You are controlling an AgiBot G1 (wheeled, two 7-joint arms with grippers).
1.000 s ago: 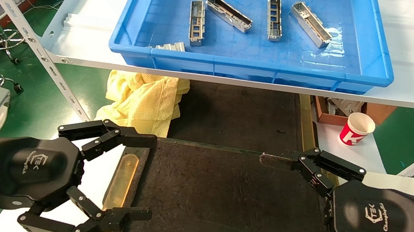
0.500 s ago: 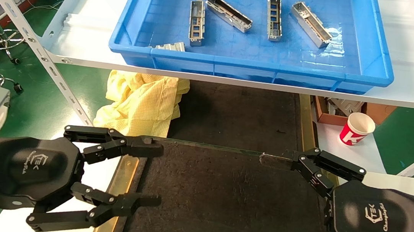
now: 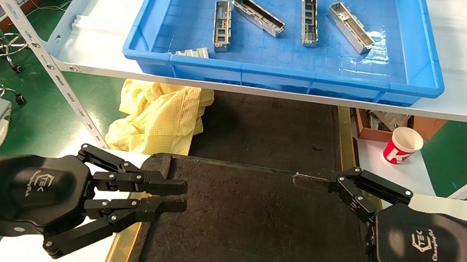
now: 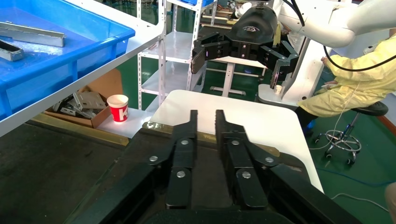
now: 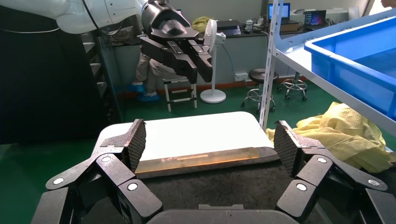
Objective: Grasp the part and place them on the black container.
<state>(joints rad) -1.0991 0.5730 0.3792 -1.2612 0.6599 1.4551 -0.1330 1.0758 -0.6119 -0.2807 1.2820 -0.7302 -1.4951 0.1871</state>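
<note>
Left gripper (image 3: 174, 197) sits over the left edge of the black container (image 3: 249, 224), fingers nearly together with only a thin gap between them and nothing held; the left wrist view shows the same narrow slot between its fingers (image 4: 183, 154). Right gripper (image 3: 297, 229) hangs over the right side of the container, fingers spread wide, one tip near the far right corner and the other near the near edge, nothing between them; the right wrist view confirms the wide spread (image 5: 208, 154). Parts sit on the upper shelf inside the blue crate (image 3: 283, 73): part (image 3: 222, 25) lies left of centre, three more lie to its right (image 3: 258, 15) (image 3: 309, 20) (image 3: 351, 27), and a fifth (image 3: 192, 52) leans at the crate's near left wall. Yellow cloth (image 3: 161, 114) is bunched beyond the container's far left corner. Red paper cup (image 3: 402, 145) stands off the container's right edge.
</note>
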